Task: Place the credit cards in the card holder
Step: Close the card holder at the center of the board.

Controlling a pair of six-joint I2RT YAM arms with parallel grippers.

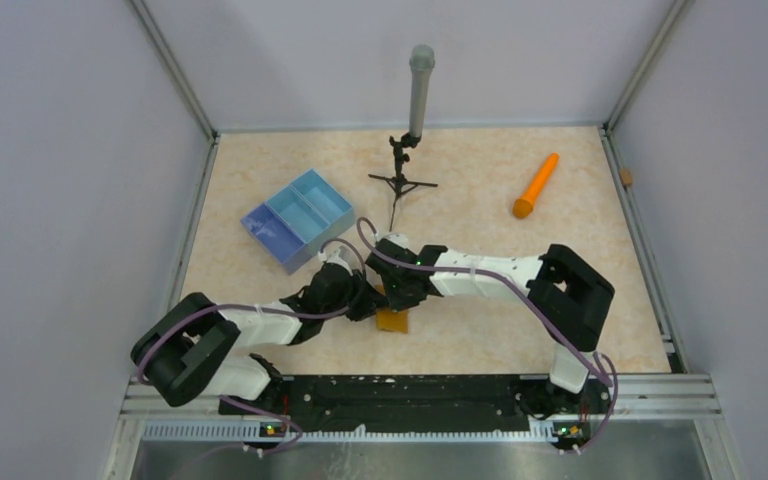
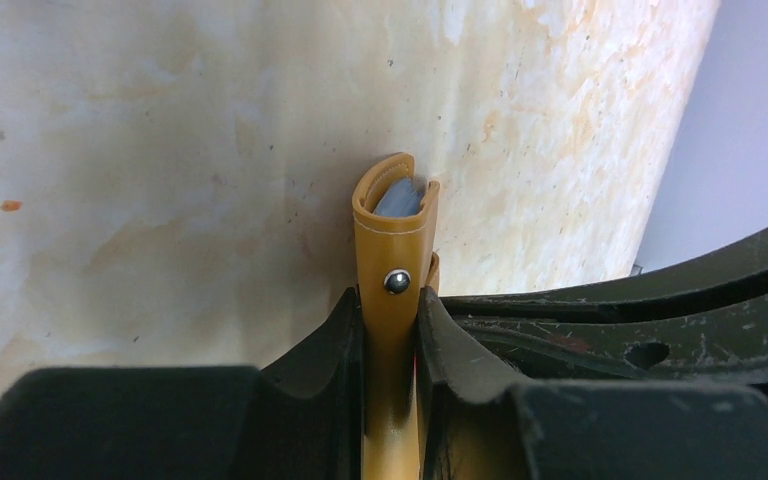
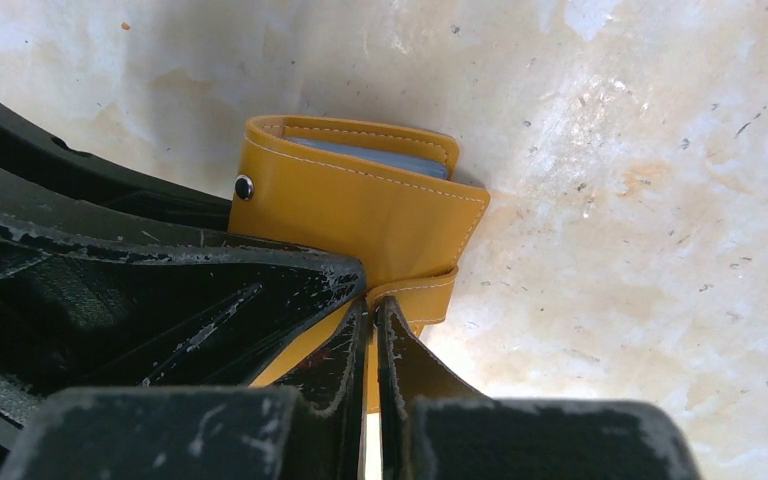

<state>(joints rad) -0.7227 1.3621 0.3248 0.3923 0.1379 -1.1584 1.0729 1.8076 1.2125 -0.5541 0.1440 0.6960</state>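
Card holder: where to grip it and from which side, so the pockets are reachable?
Probably across its two flat covers, from the edge opposite the pocket mouth: the card holder is folded thin, so jaws span it and the greyish-blue pockets are left exposed. The left gripper holds it so; the right gripper pinches the snap tab.

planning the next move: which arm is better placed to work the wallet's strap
Right, probably: the right gripper is shut on the strap, while the left gripper clamps the folded card holder, steadying it.
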